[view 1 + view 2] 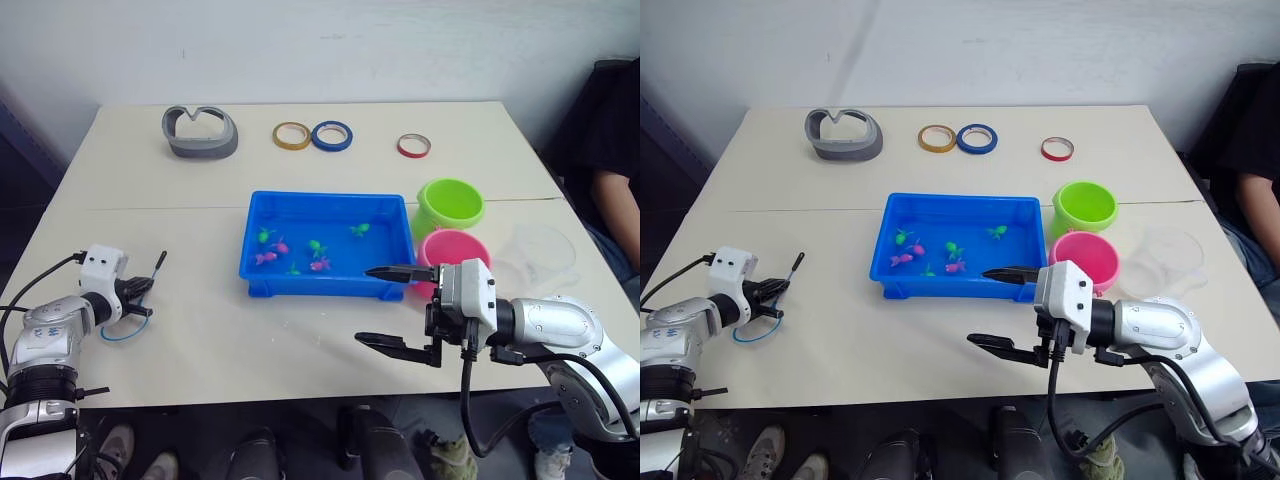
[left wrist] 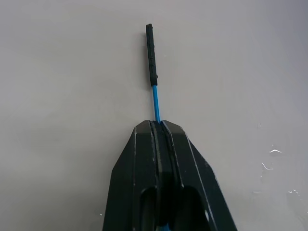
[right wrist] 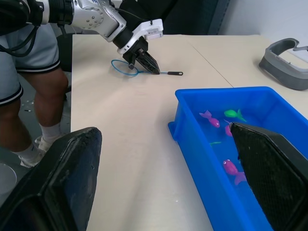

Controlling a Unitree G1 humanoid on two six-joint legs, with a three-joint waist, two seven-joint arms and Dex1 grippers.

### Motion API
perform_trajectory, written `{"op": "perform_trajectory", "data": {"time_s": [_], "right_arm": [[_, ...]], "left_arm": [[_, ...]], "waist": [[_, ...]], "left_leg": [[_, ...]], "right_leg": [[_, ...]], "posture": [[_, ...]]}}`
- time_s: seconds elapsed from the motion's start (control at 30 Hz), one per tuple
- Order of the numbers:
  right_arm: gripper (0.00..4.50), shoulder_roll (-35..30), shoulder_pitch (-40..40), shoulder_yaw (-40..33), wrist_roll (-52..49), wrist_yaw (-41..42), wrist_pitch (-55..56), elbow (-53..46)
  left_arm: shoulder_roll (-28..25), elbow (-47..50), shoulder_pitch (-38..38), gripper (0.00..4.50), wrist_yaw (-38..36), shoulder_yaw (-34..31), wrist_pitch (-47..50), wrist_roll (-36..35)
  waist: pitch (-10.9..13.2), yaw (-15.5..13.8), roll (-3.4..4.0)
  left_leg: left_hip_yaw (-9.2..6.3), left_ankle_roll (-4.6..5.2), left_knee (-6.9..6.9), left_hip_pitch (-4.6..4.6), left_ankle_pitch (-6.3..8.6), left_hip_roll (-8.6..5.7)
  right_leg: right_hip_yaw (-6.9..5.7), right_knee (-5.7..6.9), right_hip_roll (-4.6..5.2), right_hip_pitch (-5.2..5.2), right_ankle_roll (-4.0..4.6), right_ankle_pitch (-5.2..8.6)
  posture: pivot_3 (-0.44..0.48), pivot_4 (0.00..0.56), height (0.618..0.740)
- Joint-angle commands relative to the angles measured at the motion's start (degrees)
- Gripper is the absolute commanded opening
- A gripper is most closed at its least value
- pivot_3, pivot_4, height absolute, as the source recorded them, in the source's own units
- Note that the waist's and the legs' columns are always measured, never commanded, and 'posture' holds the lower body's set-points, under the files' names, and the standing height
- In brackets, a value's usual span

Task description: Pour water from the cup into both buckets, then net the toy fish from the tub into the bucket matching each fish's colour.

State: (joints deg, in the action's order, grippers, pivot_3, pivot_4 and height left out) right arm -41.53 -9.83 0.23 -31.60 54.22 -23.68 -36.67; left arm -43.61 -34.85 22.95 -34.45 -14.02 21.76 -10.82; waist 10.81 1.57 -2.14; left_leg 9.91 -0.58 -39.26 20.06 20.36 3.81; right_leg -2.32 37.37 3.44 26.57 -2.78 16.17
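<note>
Blue wire net is clamped by its handle in the left gripper, ready for fishing; the right gripper hovers wide open beside the tub.

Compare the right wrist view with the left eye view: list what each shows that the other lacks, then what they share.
The right wrist view alone shows a person's bare legs beside the table.

The left eye view alone shows the green bucket, the pink bucket, the clear cup and three tape rolls at the far edge.

Both share the blue tub with its toy fish, the grey curved object, the left gripper shut on the net, and the open right gripper.
</note>
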Motion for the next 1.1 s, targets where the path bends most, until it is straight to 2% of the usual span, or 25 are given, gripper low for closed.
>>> {"op": "perform_trajectory", "data": {"time_s": [0.03, 0.23, 0.37, 0.5, 0.6, 0.77, 1.1], "right_arm": [[4.5, -0.48, -0.06, -0.79, -0.2, 0.25, 1.43, -1.64], [4.5, -0.23, -0.48, -1.54, -0.63, -0.28, 1.11, -1.28], [4.5, -0.4, -0.78, -3.71, -2.51, -1.48, -0.52, -1.3], [4.5, -1.56, -0.71, -5.45, -2.92, -1.52, -0.86, -0.54], [4.5, -1.94, -1.46, -6.47, -3.4, -2.23, -1.84, -0.05], [4.5, -2.7, -3.77, -7.5, -3.62, -4.23, -5.06, 1.24], [4.5, -5.22, -6.68, -9.22, -9.01, -8.25, -16.77, 0.71]], "left_arm": [[0.19, -1.83, -0.96, 0.03, -0.06, 0.67, -0.05, 1.01], [-1.87, -1.91, 1.54, 0.03, 0.52, -0.51, -4.2, 1.25], [-7.33, -1.32, 6.58, 0.03, -4.73, -0.18, -7.05, 1.6], [-10.44, -0.27, 15.67, 0.03, -12.4, 3.28, -8.47, 1.9], [-9.43, 3.29, 21.85, 0.03, -19.55, 6.82, -6.49, 0.75], [-6.3, 13.27, 25.69, 0.03, -32.78, 15.8, -3.55, 0.0], [4.86, 25.81, 28.56, 0.03, -43.17, 25.81, -1.72, -2.57]], "waist": [[0.0, 0.0, 0.0], [0.0, 0.0, -0.01], [-0.07, -0.08, -0.25], [-0.09, -0.37, -0.28], [-0.09, -0.94, -0.28], [-0.09, -1.33, -0.28], [-0.04, -1.37, -0.17]], "left_leg": [[0.0, 0.0, 0.0, 0.0, 0.0, 0.0], [-0.01, 0.0, 0.0, 0.0, -0.04, -0.01], [-0.09, -0.13, -0.02, 0.14, -0.12, 0.01], [-0.19, -0.14, -0.02, 0.2, -0.14, -0.05], [-0.18, -0.03, -0.02, 0.2, -0.17, -0.2], [-0.13, 0.01, -0.06, 0.25, -0.19, -0.24], [-0.19, -0.15, -0.58, 0.29, -0.16, -0.1]], "right_leg": [[-0.01, 0.0, 0.0, 0.0, 0.0, 0.0], [-0.04, 0.04, 0.02, 0.0, 0.0, 0.0], [-0.33, 0.03, 0.01, 0.01, 0.04, -0.01], [-0.46, 0.02, 0.06, -0.02, 0.08, 0.01], [-0.49, -0.02, -0.05, -0.08, 0.07, 0.0], [-0.44, -0.08, -0.17, -0.08, 0.05, 0.0], [-0.3, 0.18, -0.49, -0.07, 0.07, 0.0]], "posture": [[0.0, 0.15, 0.727], [0.0, 0.15, 0.727], [0.0, 0.15, 0.727], [0.0, 0.15, 0.727], [0.0, 0.15, 0.727], [0.0, 0.15, 0.727], [0.0, 0.15, 0.727]]}}
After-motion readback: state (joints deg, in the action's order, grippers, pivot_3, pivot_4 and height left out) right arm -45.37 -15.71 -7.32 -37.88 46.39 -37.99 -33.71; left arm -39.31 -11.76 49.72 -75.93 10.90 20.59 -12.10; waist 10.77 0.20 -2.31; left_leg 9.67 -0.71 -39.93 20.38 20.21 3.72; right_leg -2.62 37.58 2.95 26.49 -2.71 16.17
